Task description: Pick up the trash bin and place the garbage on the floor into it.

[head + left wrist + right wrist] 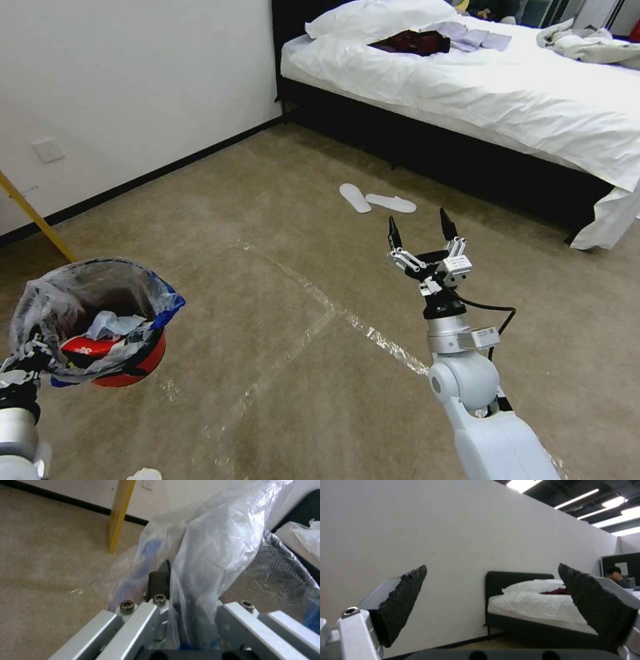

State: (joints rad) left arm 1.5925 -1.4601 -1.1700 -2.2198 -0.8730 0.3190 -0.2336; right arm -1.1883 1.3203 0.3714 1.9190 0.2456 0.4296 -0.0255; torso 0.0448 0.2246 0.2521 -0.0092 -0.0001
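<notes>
The trash bin [123, 363], small and red with a crinkled clear bag edged in blue, hangs above the floor [280, 313] at the lower left. My left gripper [27, 357] is shut on its rim. In the left wrist view the bag [216, 542] is pinched in my left gripper [180, 587], with one black finger [160, 580] showing beside it. White tissue and red wrappers [107, 330] lie inside the bin. One white piece of garbage [143, 475] lies on the carpet at the bottom edge. My right gripper [420, 233] is raised over the carpet, open and empty, fingertips [403, 600] spread wide.
A bed [507, 87] with white bedding fills the back right. Two white slippers [377, 200] lie in front of it. A yellow pole [37, 220] leans by the left wall. Shiny tape strips [347, 320] cross the beige carpet.
</notes>
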